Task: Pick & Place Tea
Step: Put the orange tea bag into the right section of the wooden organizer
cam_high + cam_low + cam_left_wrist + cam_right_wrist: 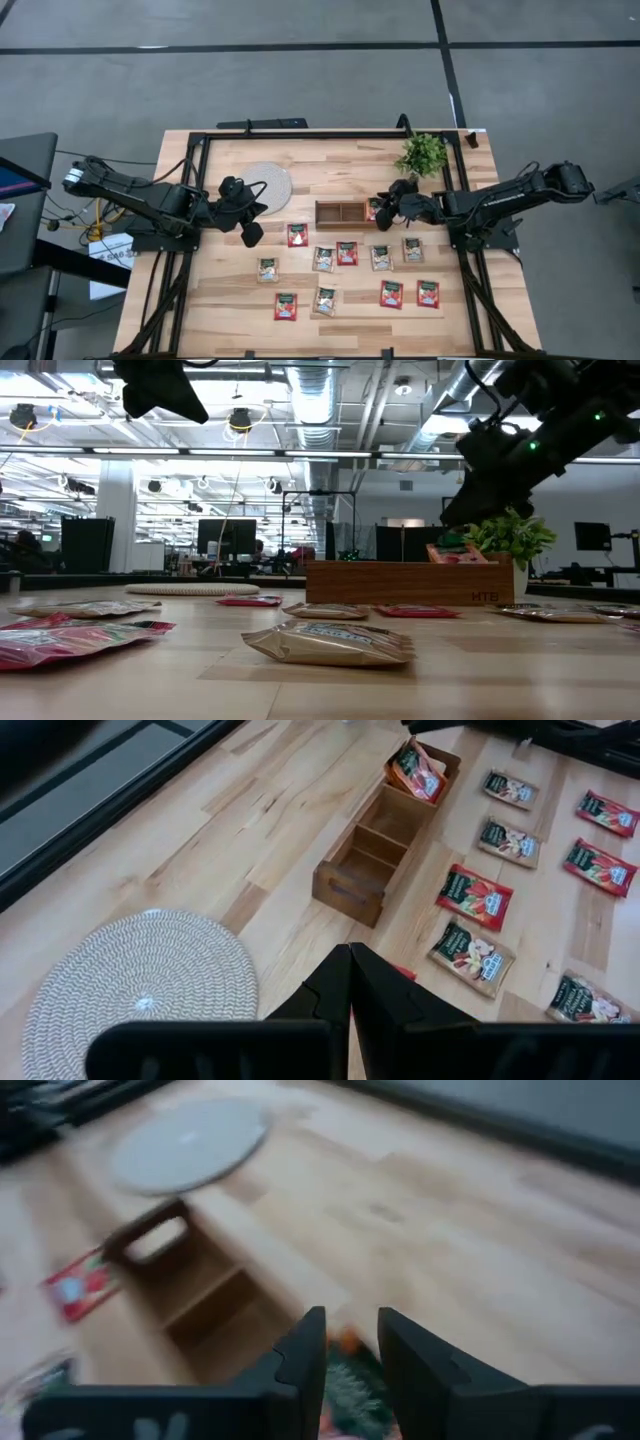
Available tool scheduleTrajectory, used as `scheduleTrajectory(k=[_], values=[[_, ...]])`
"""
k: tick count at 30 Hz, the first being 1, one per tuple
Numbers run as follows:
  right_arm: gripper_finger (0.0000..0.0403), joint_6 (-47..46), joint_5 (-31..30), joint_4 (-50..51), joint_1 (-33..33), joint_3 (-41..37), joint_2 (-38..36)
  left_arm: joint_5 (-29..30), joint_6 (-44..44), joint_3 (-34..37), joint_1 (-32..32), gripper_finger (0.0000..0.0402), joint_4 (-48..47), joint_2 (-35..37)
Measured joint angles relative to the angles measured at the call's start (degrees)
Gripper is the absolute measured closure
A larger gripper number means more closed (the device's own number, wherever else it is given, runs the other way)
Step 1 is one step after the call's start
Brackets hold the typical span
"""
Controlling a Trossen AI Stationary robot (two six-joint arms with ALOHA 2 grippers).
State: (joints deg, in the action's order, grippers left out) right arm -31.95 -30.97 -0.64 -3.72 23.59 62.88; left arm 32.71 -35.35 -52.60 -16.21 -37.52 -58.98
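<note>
Several tea sachets lie flat on the wooden table, some red (297, 235) and some pale (267, 269). One red-orange sachet (415, 770) leans inside the right end compartment of the brown wooden tray (335, 213), its top sticking out above the rim (455, 552). My right gripper (350, 1325) hovers just above that sachet, nearly shut, with the sachet showing below the gap between its fingers. My left gripper (350, 982) hangs shut and empty above the table, between the round woven disc (265, 185) and the nearest red sachet.
A small potted plant (423, 155) stands behind the tray's right end, close to my right arm. The tray's left and middle compartments (370, 845) hold nothing. A black frame (300, 135) runs around the table's edges. Sachets lie spread across the near half (330, 643).
</note>
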Motion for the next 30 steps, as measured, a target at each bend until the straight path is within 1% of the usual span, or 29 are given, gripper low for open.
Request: scheduleTrajectory(k=[3,5,14,18,22,26,30], values=[[0.0333,-0.04,5.96,1.06,0.44,0.03,0.49,-0.02,0.00,0.00,-0.01,0.0401,0.00,0.00],[0.0346,-2.15,8.22,3.06,0.50,0.03,1.47,-0.51,0.00,0.00,-0.02,0.0402,0.02,0.00],[0.0399,-3.90,12.08,2.73,0.37,-0.02,6.34,-1.50,-0.02,-0.02,-0.02,0.0402,0.90,-0.15],[0.0398,-4.99,13.28,2.13,0.35,0.08,8.10,-1.70,-0.02,-0.02,-0.02,0.0402,0.96,-0.15],[0.0400,-5.05,13.92,2.14,0.35,0.14,8.11,-1.79,-0.02,-0.02,-0.01,0.0402,1.08,-0.15],[0.0401,-3.68,14.69,5.57,-0.47,1.46,7.04,-1.80,-0.02,-0.02,0.00,0.0401,1.29,-0.15],[0.0402,-3.62,14.79,11.20,-2.05,3.16,6.68,-1.79,-0.02,-0.04,0.00,0.0402,1.31,-0.13]])
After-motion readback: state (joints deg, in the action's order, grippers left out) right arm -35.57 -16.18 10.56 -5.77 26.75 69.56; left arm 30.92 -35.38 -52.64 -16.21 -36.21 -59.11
